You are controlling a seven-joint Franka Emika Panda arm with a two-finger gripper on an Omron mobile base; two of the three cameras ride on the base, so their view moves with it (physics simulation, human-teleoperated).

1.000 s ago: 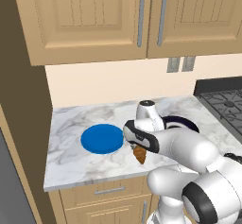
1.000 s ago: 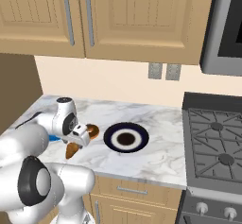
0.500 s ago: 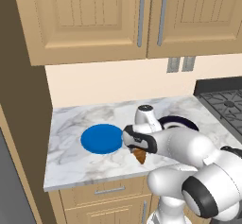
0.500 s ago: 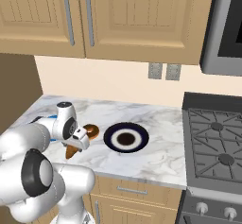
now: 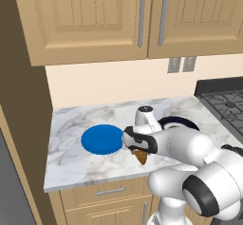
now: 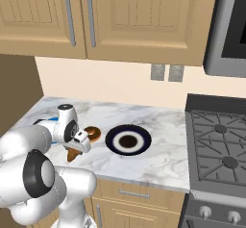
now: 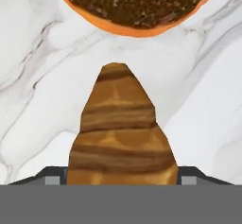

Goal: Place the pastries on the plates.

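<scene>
The golden-brown croissant [image 7: 123, 133] lies on the marble counter, its tapered end pointing at the dark-glazed doughnut [image 7: 137, 5] just beyond it. My gripper [image 7: 122, 176] is down over the croissant's wide end, one fingertip [image 7: 53, 176] close against each side; whether they press on it is unclear. From the base, the croissant [image 5: 141, 156] [image 6: 72, 155] pokes out below the hand [image 6: 77, 146], with the doughnut [image 6: 92, 133] just right of it. The blue plate [image 5: 102, 139] lies to the left. The navy plate [image 6: 128, 140] with white ring lies to the right.
A gas stove [image 6: 221, 145] adjoins the counter on the right. Wall cabinets [image 5: 142, 15] hang overhead, with outlets [image 6: 166, 72] on the backsplash. The counter's front edge [image 5: 95, 181] runs close to the croissant.
The hand has come down onto the croissant. The fingers have drawn in from wide open towards its sides. The pastries and plates lie where they were.
</scene>
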